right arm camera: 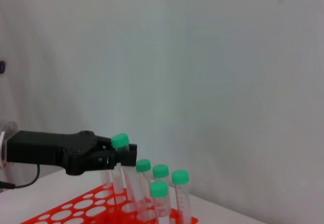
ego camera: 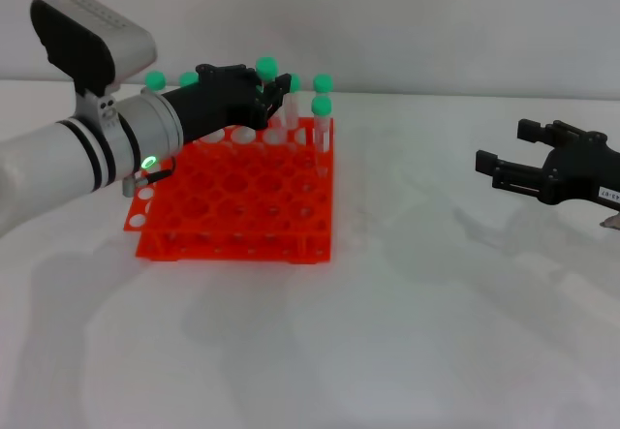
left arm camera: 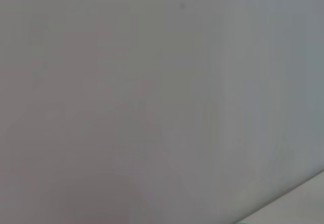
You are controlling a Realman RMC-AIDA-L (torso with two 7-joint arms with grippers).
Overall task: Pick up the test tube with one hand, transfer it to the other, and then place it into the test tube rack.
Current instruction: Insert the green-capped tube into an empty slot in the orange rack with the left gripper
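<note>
The orange-red test tube rack point(ego camera: 232, 206) stands left of centre on the white table; its near corner also shows in the right wrist view point(right arm camera: 76, 206). My left gripper point(ego camera: 271, 95) reaches over the rack's far rows and is shut on the test tube point(ego camera: 266, 65), just under its green cap. From the right wrist camera, this test tube point(right arm camera: 120, 141) leans slightly in the left gripper point(right arm camera: 124, 153), its clear body reaching down toward the rack's holes. My right gripper point(ego camera: 504, 153) hovers open and empty at the right. The left wrist view shows only blank wall.
Several other green-capped tubes point(ego camera: 322, 107) stand upright in the rack's far rows, close around the held one; the right wrist camera sees those tubes point(right arm camera: 158, 189) too. White table point(ego camera: 417, 332) surrounds the rack, and a pale wall rises behind.
</note>
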